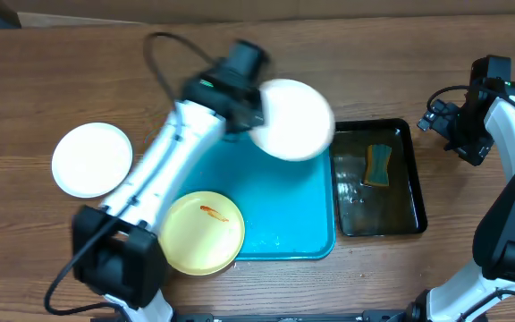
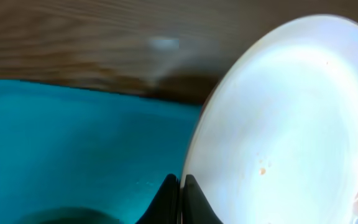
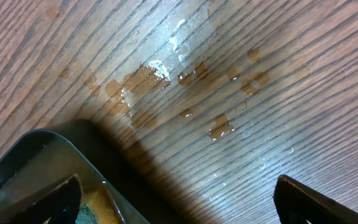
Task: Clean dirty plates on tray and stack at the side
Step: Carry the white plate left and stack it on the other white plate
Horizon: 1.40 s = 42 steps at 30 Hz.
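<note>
while my left gripper (image 2: 180, 198) pinches the white plate (image 1: 293, 119) by its rim at top centre, it could slip; right gripper (image 3: 176, 202) gapes.

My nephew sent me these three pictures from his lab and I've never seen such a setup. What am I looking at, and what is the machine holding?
Two robot arms work at a wooden table. One picture looks down from above; the other two come from cameras on each wrist. The left gripper is shut on a white plate, lifted over the turquoise tray. A yellow plate with an orange smear lies on that tray; another white plate sits on the table. A black tray holds a sponge. The right gripper is open, holding nothing, above wet spots.
</note>
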Tool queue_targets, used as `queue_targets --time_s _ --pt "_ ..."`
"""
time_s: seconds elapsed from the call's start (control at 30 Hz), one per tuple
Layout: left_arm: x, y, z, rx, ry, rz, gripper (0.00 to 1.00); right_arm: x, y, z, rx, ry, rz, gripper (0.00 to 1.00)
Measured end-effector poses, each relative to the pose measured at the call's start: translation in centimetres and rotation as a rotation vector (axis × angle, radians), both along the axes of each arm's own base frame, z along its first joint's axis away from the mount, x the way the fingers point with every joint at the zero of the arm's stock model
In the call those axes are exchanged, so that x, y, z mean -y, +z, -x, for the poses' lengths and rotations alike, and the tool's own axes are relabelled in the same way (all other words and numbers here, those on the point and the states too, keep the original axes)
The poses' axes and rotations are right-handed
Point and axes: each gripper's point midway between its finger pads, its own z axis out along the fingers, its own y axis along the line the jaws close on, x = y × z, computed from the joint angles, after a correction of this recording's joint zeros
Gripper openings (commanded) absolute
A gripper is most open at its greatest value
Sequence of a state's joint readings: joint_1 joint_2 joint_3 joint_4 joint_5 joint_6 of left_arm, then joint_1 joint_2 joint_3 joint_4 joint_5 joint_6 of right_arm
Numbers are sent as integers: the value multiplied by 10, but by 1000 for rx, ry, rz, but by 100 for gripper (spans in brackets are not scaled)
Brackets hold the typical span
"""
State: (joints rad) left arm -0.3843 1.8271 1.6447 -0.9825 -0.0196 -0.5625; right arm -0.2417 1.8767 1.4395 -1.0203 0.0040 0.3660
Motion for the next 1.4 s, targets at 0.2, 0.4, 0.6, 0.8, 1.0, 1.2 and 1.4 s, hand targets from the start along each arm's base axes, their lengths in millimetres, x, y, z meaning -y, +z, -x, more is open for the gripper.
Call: queue_targets --time_s 0.2,0.4,0.6,0.8,1.0,1.2,1.4 --pt "-133 -11 2 -153 330 50 4 0 0 0 -1 0 -1 100" --pt "-250 -15 31 -228 640 94 4 0 0 0 -1 0 0 100" --pt "-327 -17 60 -226 856 118 4 0 0 0 -1 0 0 100" --pt "-366 -34 78 -211 972 106 4 0 0 0 -1 0 0 100" --pt "-371 -45 80 -205 992 102 100 0 0 0 0 0 0 100" --pt "-356 -45 75 -212 939 179 98 0 0 0 -1 0 0 100" --pt "-306 -44 78 -305 776 304 100 0 0 0 -1 0 0 100"
